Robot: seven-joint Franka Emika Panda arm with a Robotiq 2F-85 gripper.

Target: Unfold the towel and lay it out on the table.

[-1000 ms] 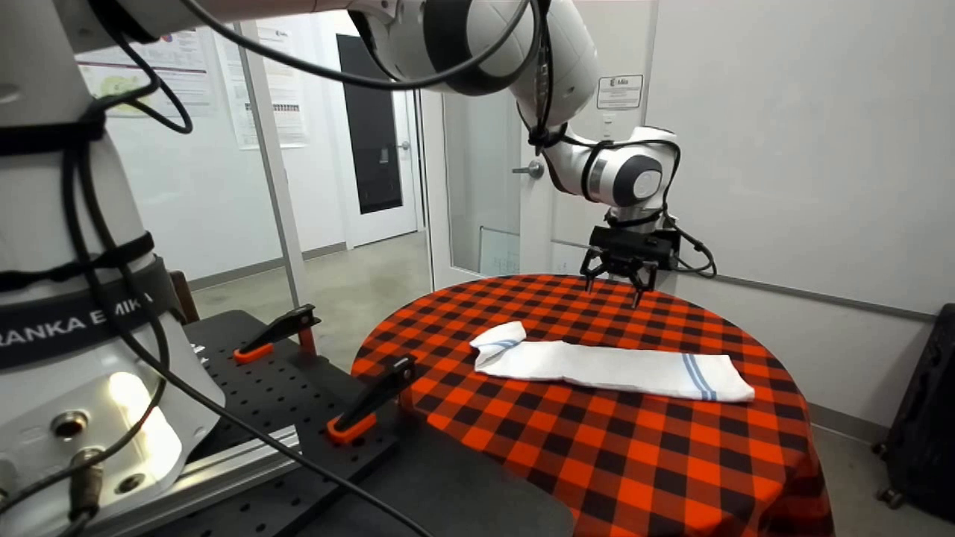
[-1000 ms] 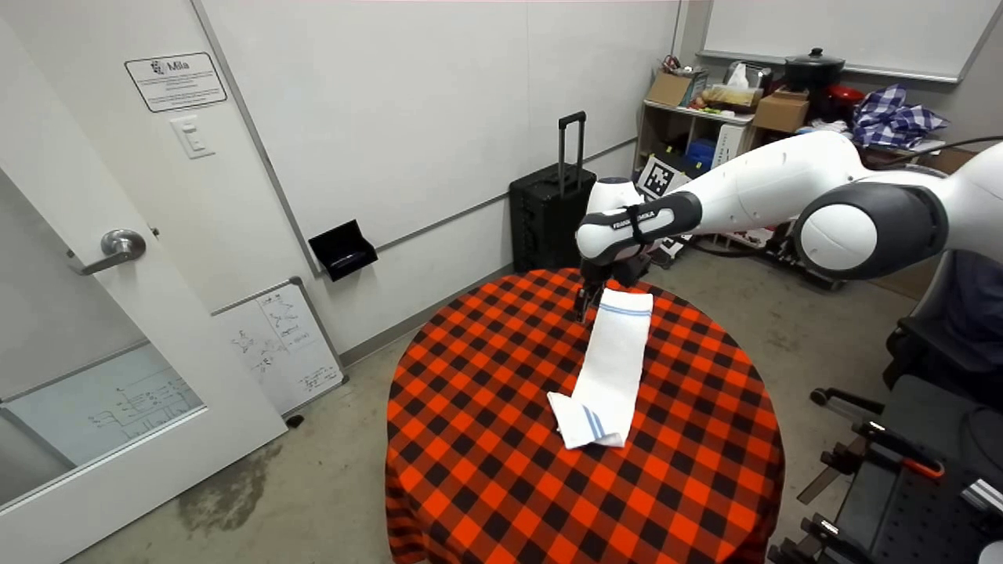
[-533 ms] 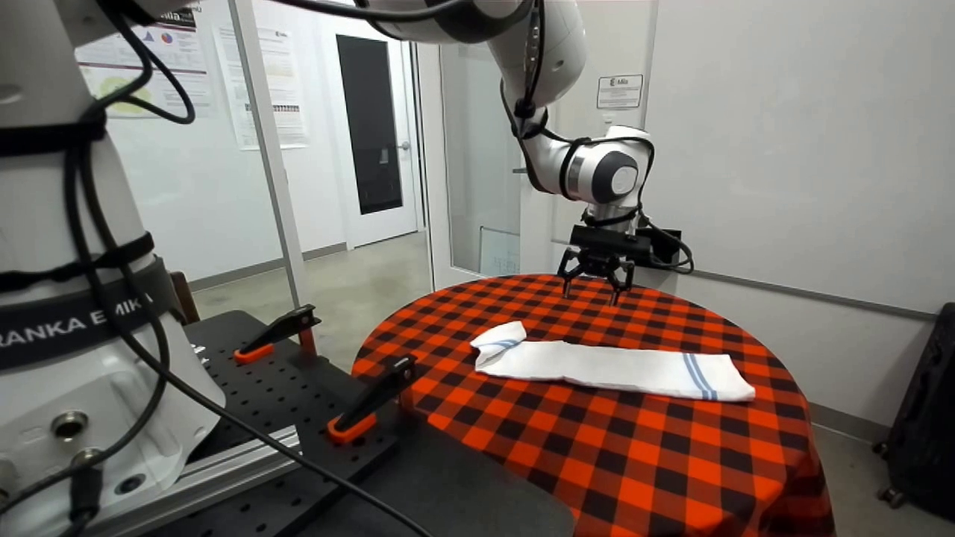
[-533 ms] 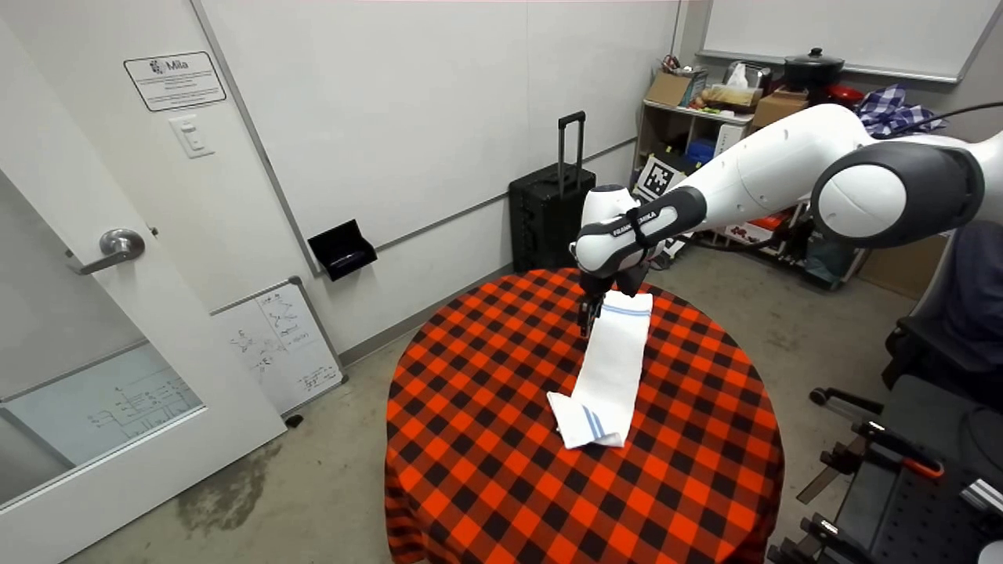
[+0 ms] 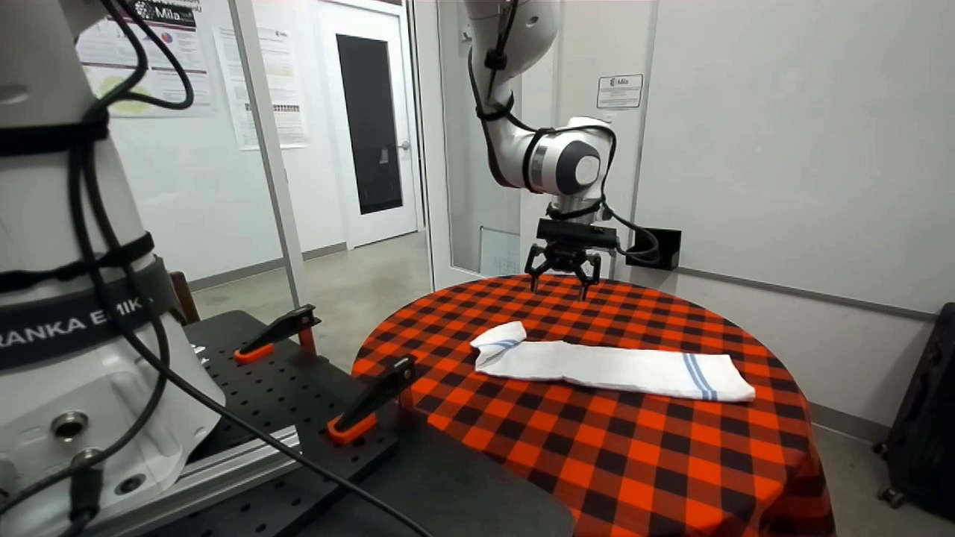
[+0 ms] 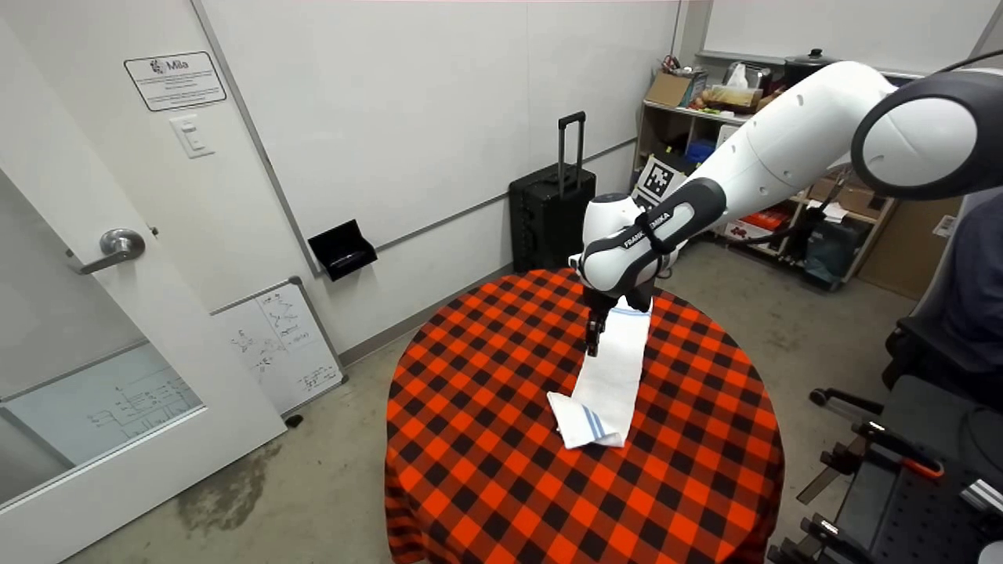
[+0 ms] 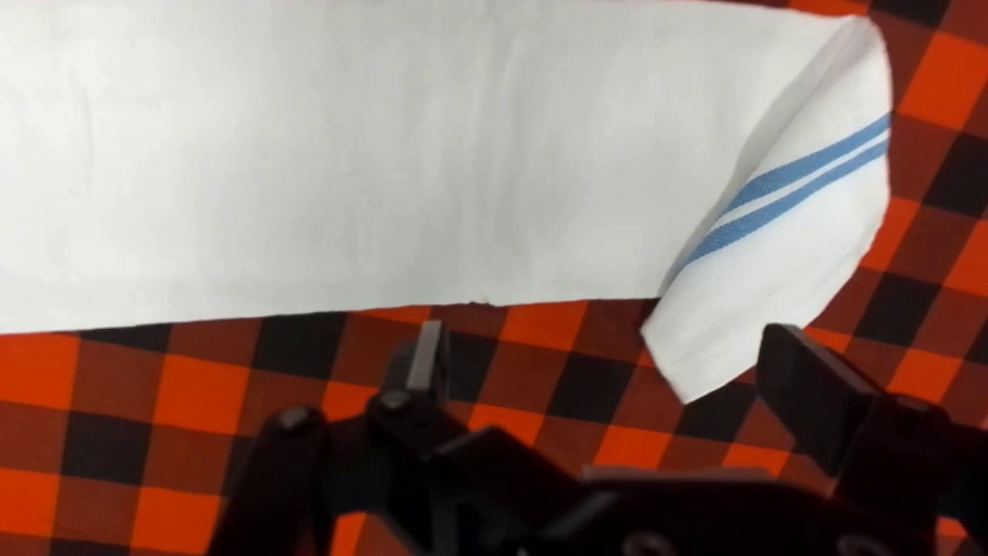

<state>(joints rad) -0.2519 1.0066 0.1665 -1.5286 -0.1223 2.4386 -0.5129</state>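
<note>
The claw (image 7: 606, 344) stands wide, nothing between its fingers (image 7: 818, 394), and hangs beside one long edge of the towel (image 7: 370, 162), close to the end that is turned over. In the wrist view a finger seems to meet that flap (image 7: 779, 232); an exterior view shows otherwise, with the claw (image 5: 558, 291) up in the air and apart from the fabric.

The flap's loose tip (image 7: 687, 371), poking past the long edge, looks the best place to pinch. I expect the towel to be light, limp and soft, in no danger of breaking and not slippery, so a low, shallow grip should do; too deep, and it may gather the checked tablecloth (image 6: 470, 454) as well. The towel lies as a narrow strip, probably layered lengthwise, though I cannot count the layers.

Farther out, the wrist view crops the opposite end. An exterior view shows it lying flat, blue stripes (image 5: 699, 377) and all, on the table (image 5: 656, 462); in an exterior view the arm (image 6: 783, 157) covers part of it.
</note>
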